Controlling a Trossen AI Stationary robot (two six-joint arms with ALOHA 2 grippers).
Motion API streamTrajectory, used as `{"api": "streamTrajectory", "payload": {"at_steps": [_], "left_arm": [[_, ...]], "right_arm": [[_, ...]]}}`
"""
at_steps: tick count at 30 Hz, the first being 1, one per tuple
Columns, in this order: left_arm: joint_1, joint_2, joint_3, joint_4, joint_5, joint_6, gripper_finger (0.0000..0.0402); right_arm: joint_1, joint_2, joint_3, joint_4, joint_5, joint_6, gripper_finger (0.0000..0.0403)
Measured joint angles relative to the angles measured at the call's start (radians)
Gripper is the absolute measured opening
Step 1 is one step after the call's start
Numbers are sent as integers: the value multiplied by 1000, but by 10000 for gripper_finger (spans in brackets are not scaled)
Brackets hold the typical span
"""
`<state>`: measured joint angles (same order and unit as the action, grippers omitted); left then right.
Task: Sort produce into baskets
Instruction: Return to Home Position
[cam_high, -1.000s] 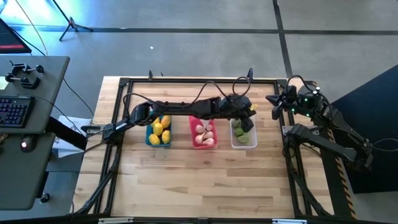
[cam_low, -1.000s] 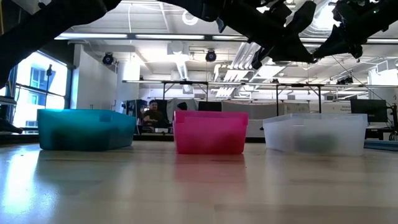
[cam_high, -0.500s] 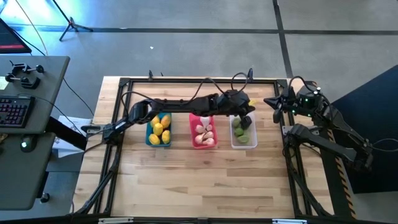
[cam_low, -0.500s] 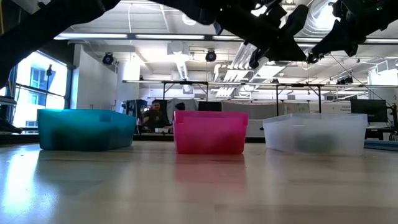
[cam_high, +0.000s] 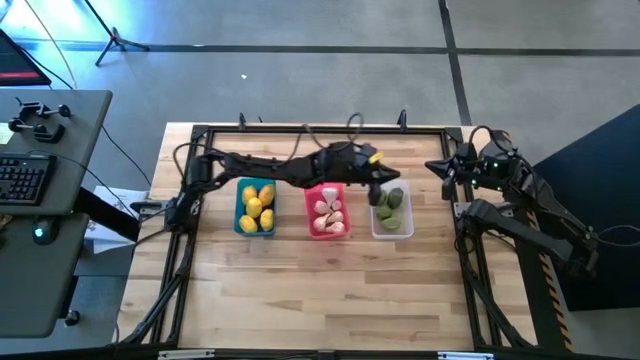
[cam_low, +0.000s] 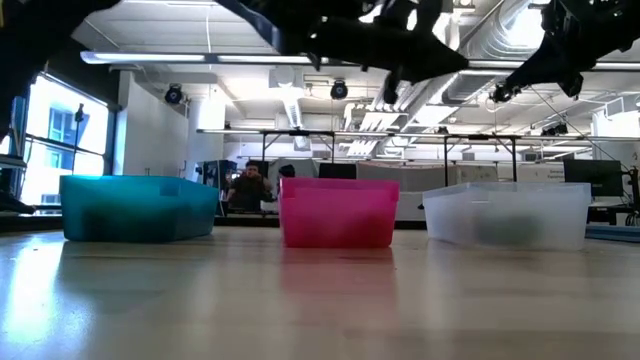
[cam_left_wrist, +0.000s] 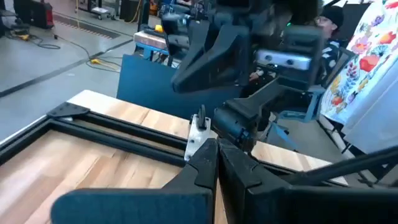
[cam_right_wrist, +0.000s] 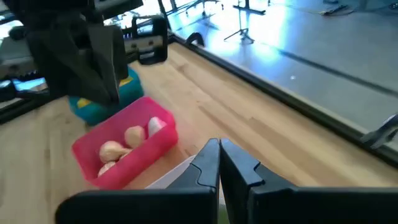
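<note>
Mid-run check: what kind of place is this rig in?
Probably an open-plan robotics lab: exposed ceiling ducts, a person seated behind the table, and a keyboard on a side desk.

Left gripper (cam_left_wrist: 216, 152) extended far rightward, fingers together; right gripper (cam_right_wrist: 219, 152) likewise closed.

On the table (cam_high: 300, 290), the garlic basket (cam_high: 309, 212) sits centrally; just left of it stands the lemon basket (cam_high: 238, 210), just right of it the lime basket (cam_high: 411, 215) (apparently holding four limes (cam_high: 390, 205))
</note>
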<state>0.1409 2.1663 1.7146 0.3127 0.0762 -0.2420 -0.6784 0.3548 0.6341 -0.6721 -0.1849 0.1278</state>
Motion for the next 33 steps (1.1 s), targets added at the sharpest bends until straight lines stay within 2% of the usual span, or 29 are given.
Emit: {"api": "streamTrajectory", "payload": {"at_steps": [9, 16, 21, 26, 33], "left_arm": [[31, -301, -447, 240, 17, -41, 0], [38, -570, -762, 271, -47, -38, 0], [60, -762, -983, 308, -56, -72, 0], [109, -953, -1168, 349, -7, -93, 0], [167, -1219, -1356, 341, 7, -43, 0]], "right_arm": [[115, -67, -100, 131, 22, 101, 0], [218, -74, -138, 239, 104, 110, 0], [297, -75, -142, 275, 115, 108, 0], [377, -75, -142, 352, 68, 111, 0], [454, -75, -142, 368, 161, 81, 0]]}}
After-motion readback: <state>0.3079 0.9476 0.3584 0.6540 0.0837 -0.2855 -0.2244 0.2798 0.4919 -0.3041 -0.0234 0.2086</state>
